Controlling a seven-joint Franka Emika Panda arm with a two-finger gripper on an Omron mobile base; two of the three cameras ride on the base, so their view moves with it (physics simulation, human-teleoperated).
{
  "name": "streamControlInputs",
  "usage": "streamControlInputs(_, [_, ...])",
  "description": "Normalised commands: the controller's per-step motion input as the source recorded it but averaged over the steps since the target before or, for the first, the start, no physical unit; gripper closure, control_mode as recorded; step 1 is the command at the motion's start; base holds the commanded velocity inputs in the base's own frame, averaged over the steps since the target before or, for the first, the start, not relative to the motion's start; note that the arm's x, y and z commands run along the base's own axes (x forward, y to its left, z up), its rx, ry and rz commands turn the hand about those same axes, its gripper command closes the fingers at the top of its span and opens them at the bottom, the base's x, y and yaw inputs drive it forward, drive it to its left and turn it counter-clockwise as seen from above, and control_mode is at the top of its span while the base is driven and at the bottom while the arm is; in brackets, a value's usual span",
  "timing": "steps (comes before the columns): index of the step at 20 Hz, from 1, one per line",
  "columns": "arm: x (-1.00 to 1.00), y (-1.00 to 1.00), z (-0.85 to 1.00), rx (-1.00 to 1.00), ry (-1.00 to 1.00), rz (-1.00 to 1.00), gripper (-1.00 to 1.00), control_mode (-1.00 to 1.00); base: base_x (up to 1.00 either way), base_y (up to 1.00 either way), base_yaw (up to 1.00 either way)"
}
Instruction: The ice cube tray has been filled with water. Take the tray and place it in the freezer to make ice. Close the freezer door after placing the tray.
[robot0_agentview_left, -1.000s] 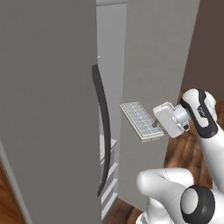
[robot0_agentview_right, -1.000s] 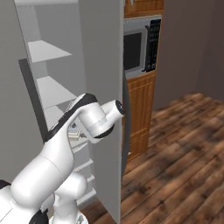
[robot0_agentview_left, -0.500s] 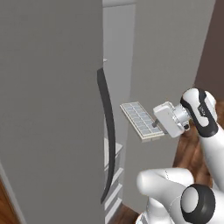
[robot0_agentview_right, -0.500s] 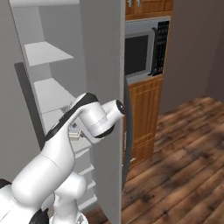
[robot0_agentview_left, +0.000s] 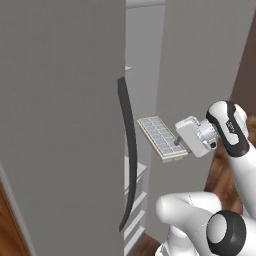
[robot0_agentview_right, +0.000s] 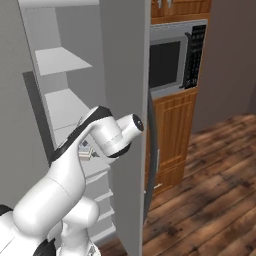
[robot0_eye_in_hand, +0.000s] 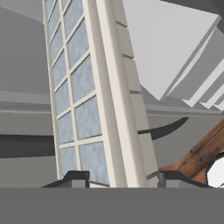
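The ice cube tray (robot0_agentview_left: 161, 137), pale with a grid of bluish cells, is held level in the air in front of the open freezer (robot0_agentview_left: 136, 170). My gripper (robot0_agentview_left: 177, 145) is shut on the tray's near edge. The hand view shows the tray (robot0_eye_in_hand: 83, 109) running up and away from the gripper (robot0_eye_in_hand: 124, 179), with a dark fingertip (robot0_eye_in_hand: 76, 178) on each side of its rim. White shelves (robot0_agentview_right: 61, 60) line the freezer inside. A grey door (robot0_agentview_left: 60, 115) stands shut at the left, its dark curved handle (robot0_agentview_left: 128, 150) close to the tray's far end.
The open freezer door (robot0_agentview_right: 125, 100), with its own dark handle (robot0_agentview_right: 152, 150), stands right of the open compartment. Beyond it are a black-fronted microwave (robot0_agentview_right: 172, 60) and wooden cabinets (robot0_agentview_right: 172, 125). The floor (robot0_agentview_right: 215, 190) is wood planks. My own arm (robot0_agentview_right: 107, 135) hides the hand from the right.
Both base views have shifted and the freezer looks larger, so the base has driven closer. The tray stays gripped in the same place relative to the arm.
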Motion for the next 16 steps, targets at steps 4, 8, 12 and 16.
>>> streamControlInputs(4, [0.0, 0.0, 0.0, 0.0, 0.0, 0.0, 1.0, 1.0, 0.03, 0.0, 0.18])
streamControlInputs(8, [0.0, 0.0, 0.0, 0.0, 0.0, 0.0, 1.0, 1.0, 0.0, -0.03, 0.19])
streamControlInputs(12, [0.0, 0.0, 0.0, 0.0, 0.0, 0.0, 1.0, 1.0, 0.0, -0.13, 0.17])
streamControlInputs(16, [0.0, 0.0, 0.0, 0.0, 0.0, 0.0, 1.0, 1.0, 0.0, -0.29, 0.15])
